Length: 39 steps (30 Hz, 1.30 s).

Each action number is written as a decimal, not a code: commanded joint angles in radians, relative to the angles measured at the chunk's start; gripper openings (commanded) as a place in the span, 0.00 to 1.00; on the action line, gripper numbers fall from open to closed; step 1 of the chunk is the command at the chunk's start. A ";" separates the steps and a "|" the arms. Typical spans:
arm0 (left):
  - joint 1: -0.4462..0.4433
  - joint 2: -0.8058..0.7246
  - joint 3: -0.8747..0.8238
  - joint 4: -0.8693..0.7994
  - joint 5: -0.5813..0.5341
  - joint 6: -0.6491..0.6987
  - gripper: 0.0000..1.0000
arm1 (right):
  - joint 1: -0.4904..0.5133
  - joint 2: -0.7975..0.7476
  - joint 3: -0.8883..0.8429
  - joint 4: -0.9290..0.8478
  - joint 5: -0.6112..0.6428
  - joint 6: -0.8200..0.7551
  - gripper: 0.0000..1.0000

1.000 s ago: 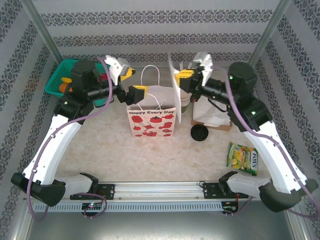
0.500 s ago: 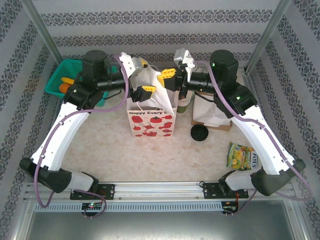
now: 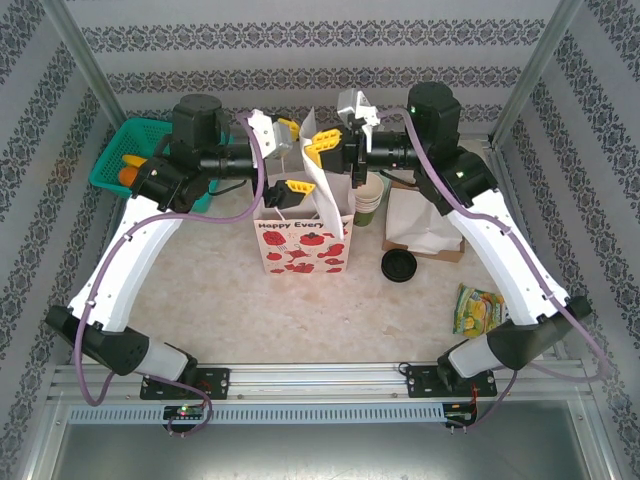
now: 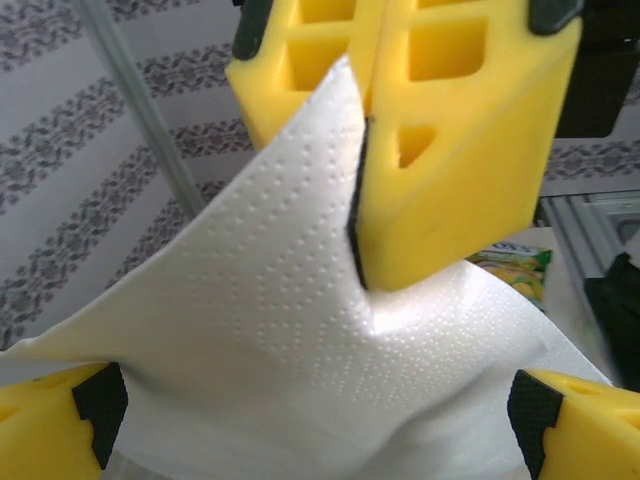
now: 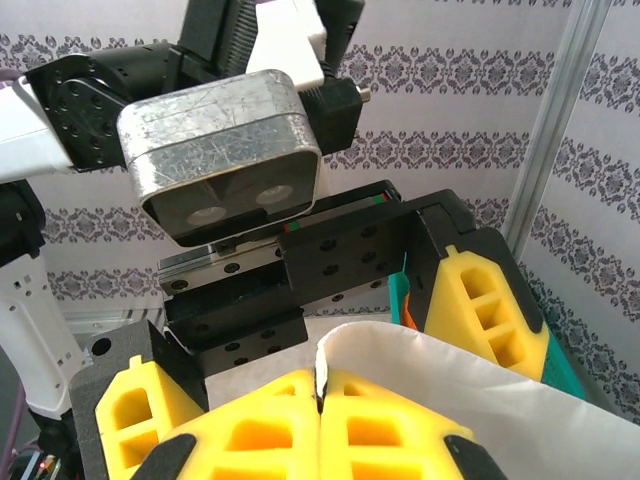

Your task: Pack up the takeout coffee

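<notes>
A white paper bag point(image 3: 305, 245) printed with red fruit stands upright mid-table. Above its mouth my right gripper point(image 3: 325, 150) point(image 5: 320, 400) is shut on the upper corner of a white embossed napkin point(image 3: 320, 185) point(image 4: 260, 320) point(image 5: 450, 390), which hangs down towards the bag. My left gripper point(image 3: 288, 160) point(image 4: 310, 410) faces it from the left, open, both fingers on the left side of the napkin and not pinching it. The takeout coffee, green cups with cream rims point(image 3: 368, 205), seemingly a nested stack, stands just right of the bag.
A black lid point(image 3: 400, 265) lies right of the bag. Behind it is a brown tray with white napkins point(image 3: 425, 228). A yellow-green snack packet point(image 3: 485, 315) lies front right. A green basket point(image 3: 118, 152) sits back left. Metal posts flank the back corners.
Both grippers moved in towards each other over the bag. The right one carried the napkin left, and the open left gripper now faces it from the left.
</notes>
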 commanded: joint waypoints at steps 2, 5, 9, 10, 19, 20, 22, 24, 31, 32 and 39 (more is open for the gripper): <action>-0.007 -0.008 0.012 0.119 -0.070 -0.047 1.00 | -0.015 0.036 0.053 0.009 -0.107 -0.038 0.00; -0.008 0.061 0.094 0.024 0.005 -0.018 1.00 | -0.007 0.061 0.082 0.018 -0.177 -0.035 0.00; -0.008 0.115 0.135 -0.049 0.125 0.031 1.00 | 0.004 0.087 0.128 0.031 -0.186 -0.036 0.00; -0.008 0.117 0.134 -0.057 0.149 0.041 1.00 | 0.005 0.092 0.139 0.034 -0.184 -0.035 0.00; 0.001 0.108 0.088 -0.122 0.114 0.093 0.75 | -0.038 0.053 0.145 0.037 -0.163 -0.042 0.00; 0.001 0.105 0.083 -0.124 0.110 0.091 0.72 | -0.044 0.042 0.132 0.041 -0.150 -0.045 0.00; 0.004 0.094 0.068 -0.121 0.098 0.092 0.66 | -0.057 0.022 0.108 0.046 -0.127 -0.042 0.00; 0.007 0.082 0.049 -0.111 0.080 0.090 0.58 | -0.071 0.003 0.084 0.052 -0.103 -0.040 0.00; 0.010 0.066 0.032 -0.103 0.060 0.083 0.29 | -0.093 -0.022 0.031 0.048 -0.073 -0.035 0.04; 0.010 0.066 0.031 -0.099 0.061 0.080 0.24 | -0.096 -0.019 0.024 0.038 -0.079 -0.040 0.19; 0.010 0.067 0.047 -0.113 0.069 0.091 0.00 | -0.102 0.019 -0.047 -0.015 -0.093 -0.106 0.98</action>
